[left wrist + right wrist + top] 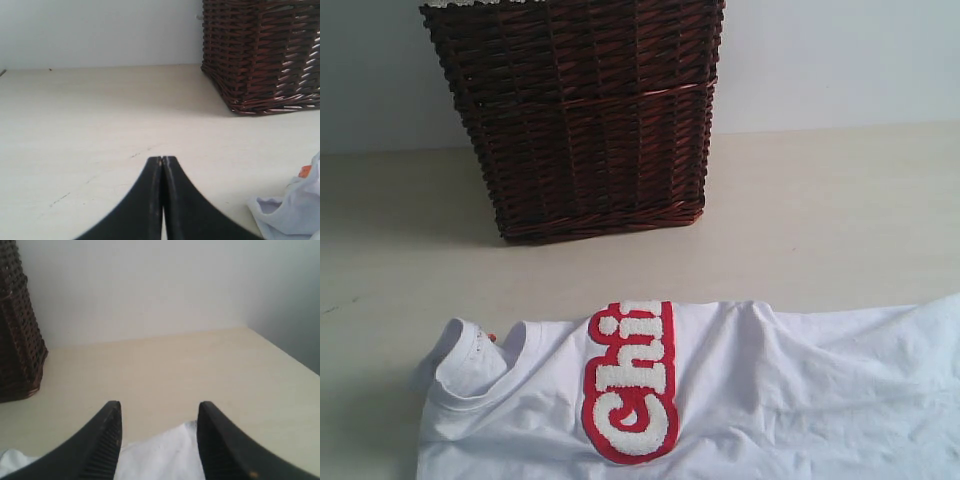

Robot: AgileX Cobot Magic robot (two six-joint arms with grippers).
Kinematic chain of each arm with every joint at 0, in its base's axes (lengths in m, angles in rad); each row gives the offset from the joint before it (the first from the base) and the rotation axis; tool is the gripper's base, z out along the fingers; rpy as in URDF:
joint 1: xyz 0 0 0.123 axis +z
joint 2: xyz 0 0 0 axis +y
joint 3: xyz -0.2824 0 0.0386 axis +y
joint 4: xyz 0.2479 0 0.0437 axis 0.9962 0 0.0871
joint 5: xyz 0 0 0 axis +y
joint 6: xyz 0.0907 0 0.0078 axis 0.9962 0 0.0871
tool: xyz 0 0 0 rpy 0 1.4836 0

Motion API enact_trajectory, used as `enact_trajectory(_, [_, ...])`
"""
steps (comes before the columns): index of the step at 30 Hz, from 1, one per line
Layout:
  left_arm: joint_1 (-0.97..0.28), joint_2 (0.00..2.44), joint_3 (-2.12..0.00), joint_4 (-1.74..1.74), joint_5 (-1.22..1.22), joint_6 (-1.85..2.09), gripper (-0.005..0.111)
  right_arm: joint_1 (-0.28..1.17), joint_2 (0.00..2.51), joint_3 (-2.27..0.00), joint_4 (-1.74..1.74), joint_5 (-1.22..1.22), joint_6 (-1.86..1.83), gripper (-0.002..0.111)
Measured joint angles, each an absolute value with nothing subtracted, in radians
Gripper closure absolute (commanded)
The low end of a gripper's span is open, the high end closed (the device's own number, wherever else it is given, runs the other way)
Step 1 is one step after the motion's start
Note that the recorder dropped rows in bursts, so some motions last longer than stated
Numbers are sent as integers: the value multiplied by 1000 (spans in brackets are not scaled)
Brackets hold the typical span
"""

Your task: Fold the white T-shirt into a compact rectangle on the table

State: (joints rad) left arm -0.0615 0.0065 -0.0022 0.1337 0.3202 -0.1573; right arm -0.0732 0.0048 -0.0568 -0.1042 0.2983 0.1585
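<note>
The white T-shirt (770, 390) lies flat along the near edge of the table (840, 210), its ribbed neck (470, 375) to the left and its red-outlined fuzzy letters (632, 385) in the middle. Neither gripper shows in the exterior view. My left gripper (163, 159) is shut with nothing in it, over bare table, with the shirt's neck edge (292, 212) off to one side. Over the shirt's edge (160, 455) my right gripper (159, 412) stands open, the cloth lying well below its fingers, loose.
A dark brown wicker basket (582, 110) stands at the back of the table, left of middle, against a pale wall. It also shows as the basket (265, 50) in the left wrist view and the basket (17, 330) in the right wrist view.
</note>
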Motion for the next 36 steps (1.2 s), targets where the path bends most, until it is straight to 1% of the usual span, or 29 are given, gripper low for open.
enact_trajectory(7, [-62,7,-2,134,320,-157,107,-73,5,-5,35,310,137,62])
enact_trajectory(17, [-62,7,-2,134,320,-157,107,-73,5,-5,49,308,137,62])
enact_trajectory(19, [-62,51,-2,134,314,-157,107,-73,5,-5,49,308,137,62])
enact_trajectory(21, [-62,165,-2,167,293,-157,107,-73,5,-5,50,308,137,62])
enact_trajectory(24, [-62,451,-47,250,287,-157,107,-73,5,-5,50,308,137,62])
enact_trajectory(25, [-63,586,-86,266,287,-157,107,-73,5,-5,50,308,137,62])
enact_trajectory(28, [-81,873,-191,286,279,-140,107,-73,5,-5,50,308,137,62])
enact_trajectory(30, [-105,1009,-248,288,277,-116,107,-73,5,-5,50,308,137,62])
enact_trajectory(33, [-133,1146,-313,265,308,-59,107,-73,5,-5,50,308,137,62])
enact_trajectory(36, [-172,1194,-363,107,419,77,107,-73,5,-5,50,308,137,62])
